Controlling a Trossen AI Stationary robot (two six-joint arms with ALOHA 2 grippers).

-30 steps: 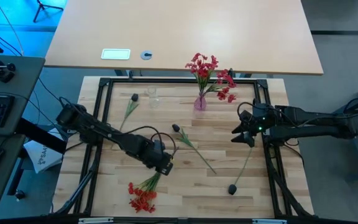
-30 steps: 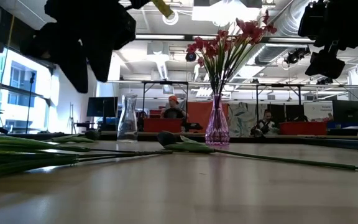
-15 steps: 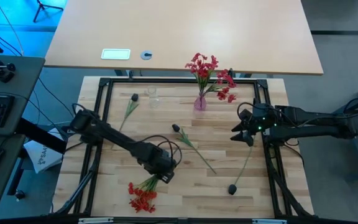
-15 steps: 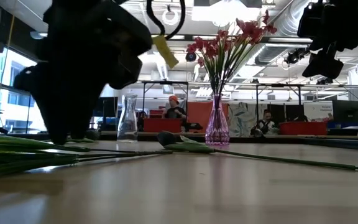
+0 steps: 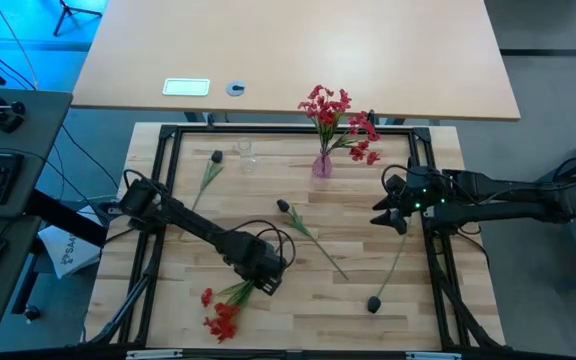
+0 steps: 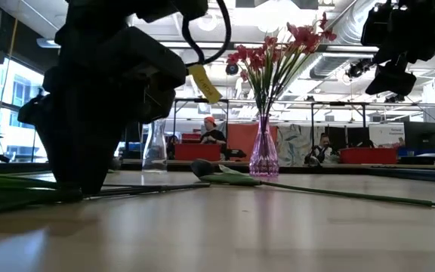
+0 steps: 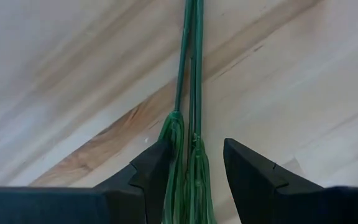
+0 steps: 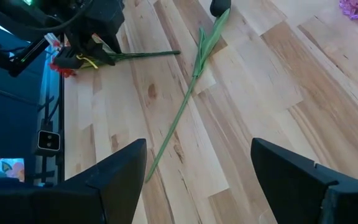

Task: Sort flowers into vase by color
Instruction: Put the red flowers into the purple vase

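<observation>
- I see my left pincer (image 5: 265, 277) low in the lower middle of the high view, down on the desk (image 5: 348, 290), its fingers (image 7: 153, 171) part open and set on either side of the green stems of a red flower spray (image 5: 220, 312).
- The stems run between the two fingers in the left wrist view; I cannot tell whether the pads actually press them.
- The spray's red blossoms lie just left of and below that pincer.
- My right pincer (image 5: 388, 215) hovers at the right middle of the high view, fingers spread wide, holding nothing.
- A dark bud (image 5: 374, 303) on its stem lies below it; another dark bud (image 5: 283, 206) lies centre frame.
- A third bud (image 5: 215, 156) sits upper left, near a clear glass vase (image 5: 246, 155).
- The pink vase (image 5: 322, 165) at upper centre holds red flowers (image 5: 333, 115).
</observation>
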